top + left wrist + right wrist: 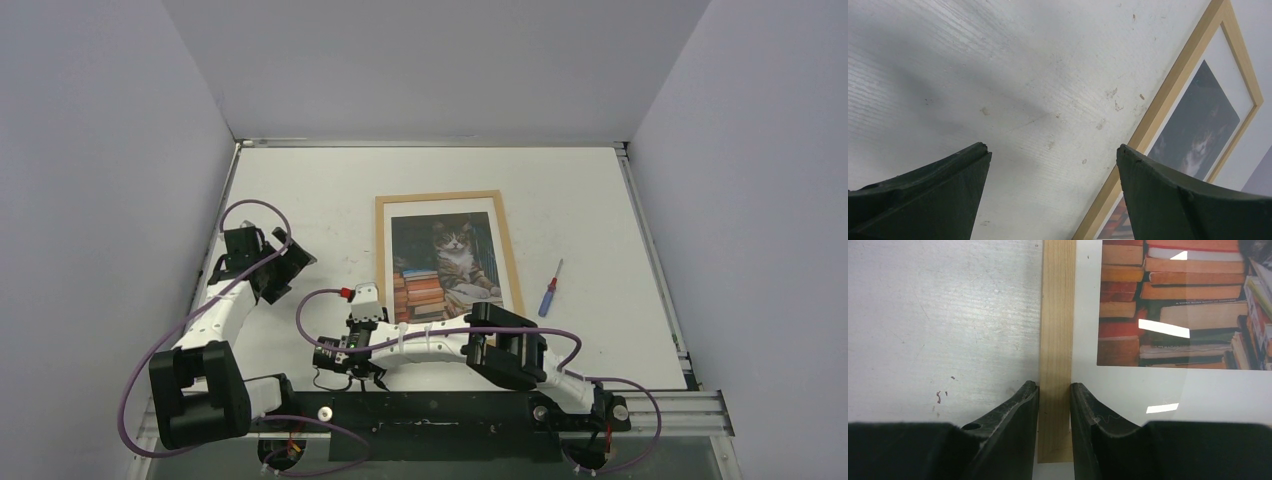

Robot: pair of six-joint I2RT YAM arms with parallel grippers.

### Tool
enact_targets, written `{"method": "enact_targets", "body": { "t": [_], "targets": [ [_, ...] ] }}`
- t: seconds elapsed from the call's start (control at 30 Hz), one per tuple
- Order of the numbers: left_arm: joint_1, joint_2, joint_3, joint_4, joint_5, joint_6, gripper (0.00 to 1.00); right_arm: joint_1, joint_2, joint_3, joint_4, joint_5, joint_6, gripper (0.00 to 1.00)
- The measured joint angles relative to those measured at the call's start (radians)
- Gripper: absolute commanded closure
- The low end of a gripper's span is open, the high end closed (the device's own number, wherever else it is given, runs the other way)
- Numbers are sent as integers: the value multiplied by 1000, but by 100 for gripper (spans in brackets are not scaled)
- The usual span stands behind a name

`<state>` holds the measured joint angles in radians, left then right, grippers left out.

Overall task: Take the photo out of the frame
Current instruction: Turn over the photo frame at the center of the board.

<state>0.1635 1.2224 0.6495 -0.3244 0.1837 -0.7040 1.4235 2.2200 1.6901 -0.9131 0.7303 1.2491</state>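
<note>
The frame of thin light wood lies flat on the table, with the photo of a cat and stacked books face up inside it. My right gripper is at the frame's near-left corner. In the right wrist view its fingers press either side of the left moulding strip, beside the photo. My left gripper is open and empty above the bare table, left of the frame. The left wrist view shows its gripper wide open, with the frame to its right.
A screwdriver with a blue and red handle lies on the table right of the frame. Grey walls close the table in at the back and on both sides.
</note>
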Motion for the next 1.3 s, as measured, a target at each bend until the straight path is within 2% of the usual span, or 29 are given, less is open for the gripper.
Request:
{"method": "enact_targets", "body": {
  "t": [0.17,0.37,0.57,0.8,1.03,1.13,1.3],
  "targets": [
    [2,9,-10,52,75,1,4,8,-12,-30,49,9,-35,96],
    [1,86,-48,221,256,-18,6,16,-118,-212,251,4,-90,97],
    [-35,201,-51,352,390,-45,8,25,-193,-327,383,-6,-124,97],
    [-109,242,-50,432,456,-49,8,45,-279,-436,510,-28,-150,97],
    [-151,296,-50,497,487,-71,10,53,-317,-464,573,-48,-159,97],
    [-177,316,-51,539,488,-85,13,53,-320,-464,594,-52,-161,97],
    [-198,367,-68,648,514,-122,28,53,-320,-470,625,-67,-165,97]
  ]
}}
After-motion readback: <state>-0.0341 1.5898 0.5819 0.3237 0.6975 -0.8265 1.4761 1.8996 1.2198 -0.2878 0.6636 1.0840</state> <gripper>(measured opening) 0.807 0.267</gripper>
